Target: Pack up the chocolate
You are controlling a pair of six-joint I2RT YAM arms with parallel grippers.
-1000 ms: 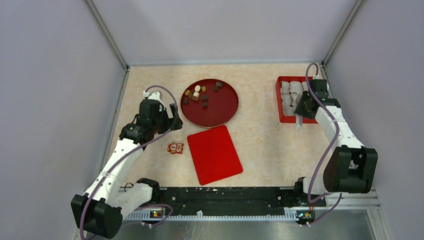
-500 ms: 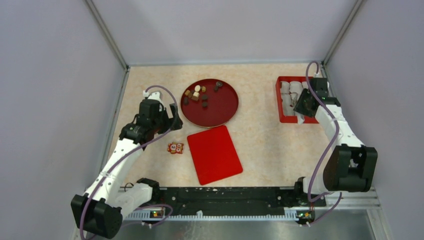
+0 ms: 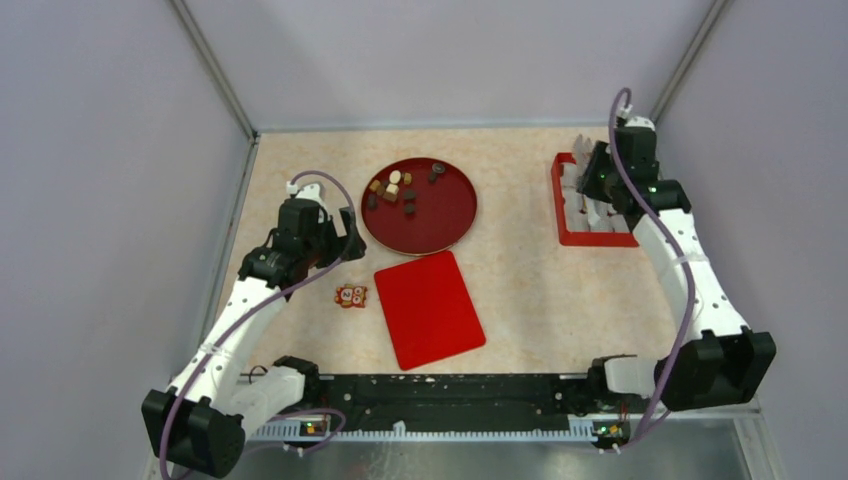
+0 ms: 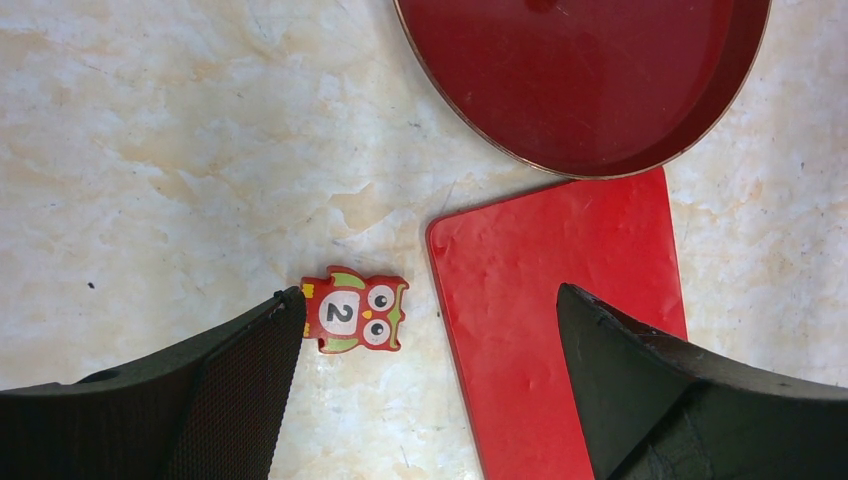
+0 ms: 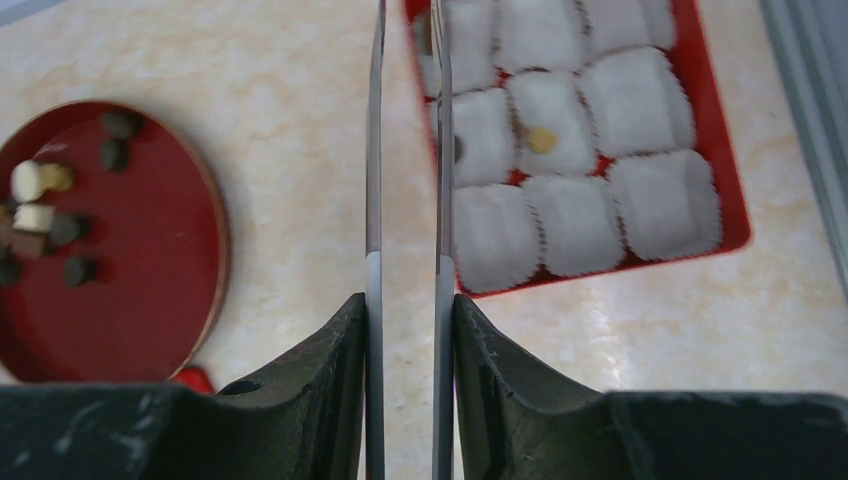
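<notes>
Chocolate (image 5: 541, 139) in cup (image 5: 565, 108), right-wrist view only

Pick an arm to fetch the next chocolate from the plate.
Probably the right gripper: its thin tongs suit tiny chocolate, and it hangs over the box. The left gripper has broad jaws, by the owl packet.

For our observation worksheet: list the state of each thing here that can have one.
Box: open, lid off.
Lid: flat on the table, apart from the box.
Cups: most empty; one holds a tan piece.
Plate: holds loose chocolates.
Packet: lying flat, face up.
Left gripper: open, empty.
Right gripper: jaws a narrow gap apart, holding metal tongs.
</notes>
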